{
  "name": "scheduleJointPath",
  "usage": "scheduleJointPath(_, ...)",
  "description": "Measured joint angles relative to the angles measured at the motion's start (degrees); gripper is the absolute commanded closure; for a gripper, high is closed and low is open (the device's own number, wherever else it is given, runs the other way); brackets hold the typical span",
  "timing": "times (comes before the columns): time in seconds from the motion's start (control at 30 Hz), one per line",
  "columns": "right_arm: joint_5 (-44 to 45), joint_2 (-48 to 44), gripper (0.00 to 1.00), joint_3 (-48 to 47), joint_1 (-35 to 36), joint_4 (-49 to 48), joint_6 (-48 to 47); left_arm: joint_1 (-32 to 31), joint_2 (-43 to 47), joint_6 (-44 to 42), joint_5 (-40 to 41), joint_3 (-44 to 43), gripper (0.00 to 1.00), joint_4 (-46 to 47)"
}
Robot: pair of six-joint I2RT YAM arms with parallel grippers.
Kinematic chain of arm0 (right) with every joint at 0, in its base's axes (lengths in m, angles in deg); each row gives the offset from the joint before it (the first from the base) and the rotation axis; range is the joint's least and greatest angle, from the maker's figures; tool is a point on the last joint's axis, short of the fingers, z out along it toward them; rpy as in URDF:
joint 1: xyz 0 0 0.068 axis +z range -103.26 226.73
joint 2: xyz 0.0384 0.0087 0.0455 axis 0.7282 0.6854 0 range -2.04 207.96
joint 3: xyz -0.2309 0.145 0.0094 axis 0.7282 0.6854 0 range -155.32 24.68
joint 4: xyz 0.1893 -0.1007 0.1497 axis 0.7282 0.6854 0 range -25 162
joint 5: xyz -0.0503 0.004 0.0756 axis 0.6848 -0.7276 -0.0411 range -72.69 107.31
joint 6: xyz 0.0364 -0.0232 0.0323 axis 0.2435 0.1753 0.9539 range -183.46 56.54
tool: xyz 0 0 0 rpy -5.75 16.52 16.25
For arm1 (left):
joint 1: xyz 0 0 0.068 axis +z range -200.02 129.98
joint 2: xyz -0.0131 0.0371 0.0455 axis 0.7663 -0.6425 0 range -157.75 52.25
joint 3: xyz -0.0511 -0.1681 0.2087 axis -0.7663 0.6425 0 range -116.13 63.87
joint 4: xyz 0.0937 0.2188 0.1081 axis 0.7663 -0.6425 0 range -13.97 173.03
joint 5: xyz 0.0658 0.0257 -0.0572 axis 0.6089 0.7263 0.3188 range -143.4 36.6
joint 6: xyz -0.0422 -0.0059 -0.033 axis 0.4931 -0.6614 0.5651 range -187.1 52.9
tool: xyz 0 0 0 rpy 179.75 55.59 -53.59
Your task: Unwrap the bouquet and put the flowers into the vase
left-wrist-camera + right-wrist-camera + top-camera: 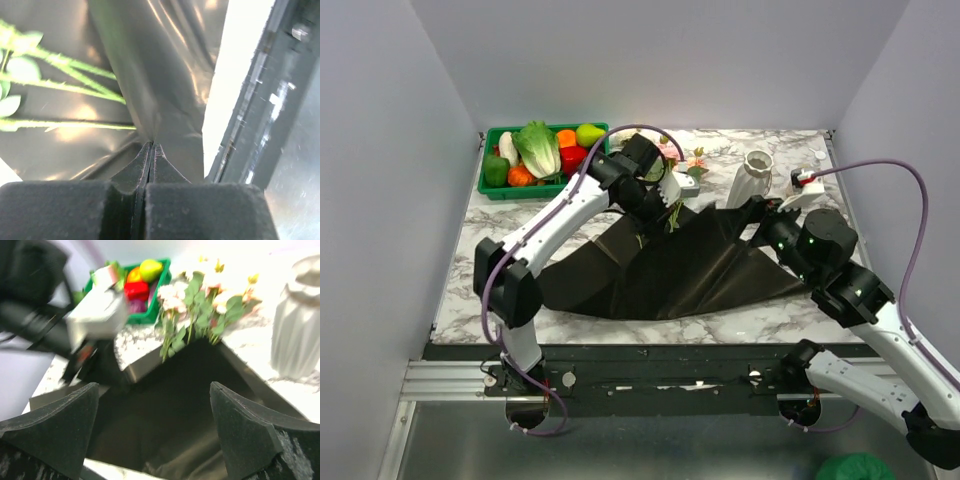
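Black bouquet paper, pinched in left claw

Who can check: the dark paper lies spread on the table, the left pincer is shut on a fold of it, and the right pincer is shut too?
Not quite. The right pincer is open, jaws wide apart, as the right wrist view shows. The dark paper is spread on the table, the left pincer shut on a fold.

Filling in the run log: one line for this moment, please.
left gripper shut on wrapping paper | right gripper open, empty | flowers lying on paper, none in vase
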Motion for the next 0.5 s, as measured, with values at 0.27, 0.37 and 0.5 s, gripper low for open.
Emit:
scheduleJointPath(0.27,5.09,-0.81,0.02,-6.97,0.00,1.18,-4.33,-7.54,10.23,-12.37,-1.25,6.25,1.00,-7.56)
scheduleJointPath(0.37,6.58,-1.60,0.03,-7.91,0.00,2.01,-5.29,-8.68,12.57,-18.05,-2.08,9.77,1.00,-10.08)
scheduleJointPath(0.5,7.91,-2.01,0.04,-8.07,0.00,3.63,-5.20,-12.20,20.41,-26.10,-3.37,16.02,0.98,-12.39)
